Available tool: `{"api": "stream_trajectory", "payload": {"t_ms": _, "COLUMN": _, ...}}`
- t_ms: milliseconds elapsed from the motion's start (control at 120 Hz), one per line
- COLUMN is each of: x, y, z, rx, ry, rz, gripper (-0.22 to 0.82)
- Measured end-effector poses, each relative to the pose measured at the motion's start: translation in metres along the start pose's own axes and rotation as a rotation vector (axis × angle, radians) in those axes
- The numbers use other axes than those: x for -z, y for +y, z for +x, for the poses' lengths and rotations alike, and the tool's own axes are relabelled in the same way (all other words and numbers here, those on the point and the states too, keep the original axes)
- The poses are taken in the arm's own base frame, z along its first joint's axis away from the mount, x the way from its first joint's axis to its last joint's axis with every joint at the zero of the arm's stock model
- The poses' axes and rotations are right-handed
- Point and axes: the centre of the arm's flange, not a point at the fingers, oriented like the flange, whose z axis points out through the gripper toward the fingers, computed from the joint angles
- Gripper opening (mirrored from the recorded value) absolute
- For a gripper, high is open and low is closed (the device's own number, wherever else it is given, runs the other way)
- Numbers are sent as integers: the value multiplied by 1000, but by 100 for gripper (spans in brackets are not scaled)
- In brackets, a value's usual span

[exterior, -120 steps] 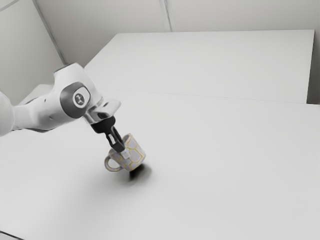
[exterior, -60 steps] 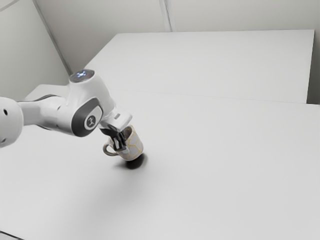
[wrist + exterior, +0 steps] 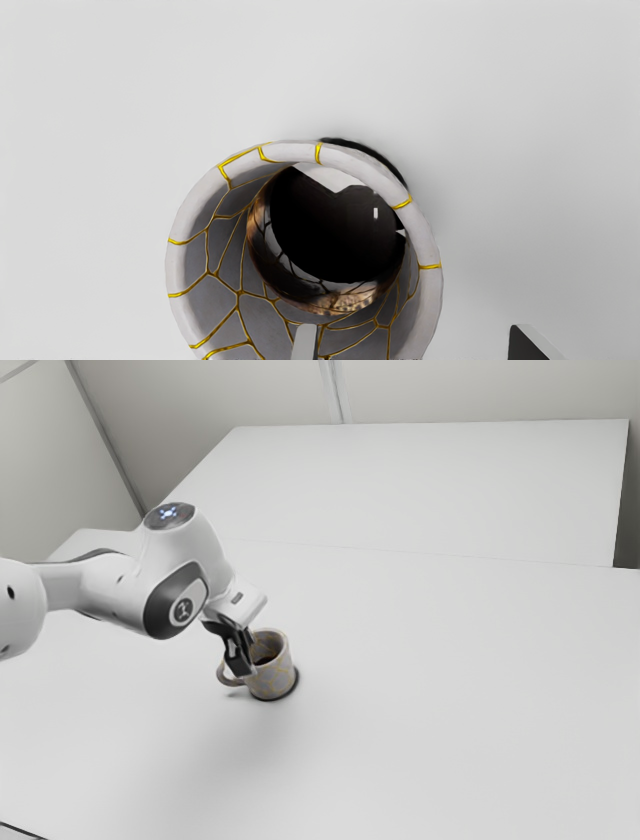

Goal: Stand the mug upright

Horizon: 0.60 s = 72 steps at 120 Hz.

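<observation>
The grey-white mug with yellow lines (image 3: 272,678) stands upright on the table, mouth up and dark inside, its handle toward the exterior view's left. At its rim on the handle side is my gripper (image 3: 243,668), pointing down at a slant. In the wrist view I look into the mug (image 3: 176,265); my gripper (image 3: 416,344) is open there, one fingertip over the mug's mouth and the other outside the wall, with a gap between that outer finger and the mug.
The white table (image 3: 430,690) extends around the mug. Behind it lies another white surface (image 3: 420,490), with pale walls beyond. A dark cable (image 3: 22,830) lies at the exterior view's lower left corner.
The mug has gone from tilted and raised in my fingers to upright on the table. My hand first swung to a steeper angle, then shifted slightly, and its fingers have let go of the mug.
</observation>
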Motion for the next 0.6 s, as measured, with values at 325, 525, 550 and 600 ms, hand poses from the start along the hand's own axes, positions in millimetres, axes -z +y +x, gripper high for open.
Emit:
{"api": "stream_trajectory", "payload": {"t_ms": 325, "x": 88, "y": -52, "z": -4, "rx": 421, "ry": -9, "rz": -46, "gripper": 56}}
{"api": "stream_trajectory", "payload": {"t_ms": 525, "x": 165, "y": -98, "z": 7, "rx": 627, "ry": 24, "rz": -92, "gripper": 59}}
{"api": "stream_trajectory", "payload": {"t_ms": 550, "x": 171, "y": -102, "z": 6, "rx": 649, "ry": 22, "rz": -97, "gripper": 59}}
{"api": "stream_trajectory", "payload": {"t_ms": 600, "x": 177, "y": -109, "z": 3, "rx": 692, "ry": 10, "rz": -110, "gripper": 59}}
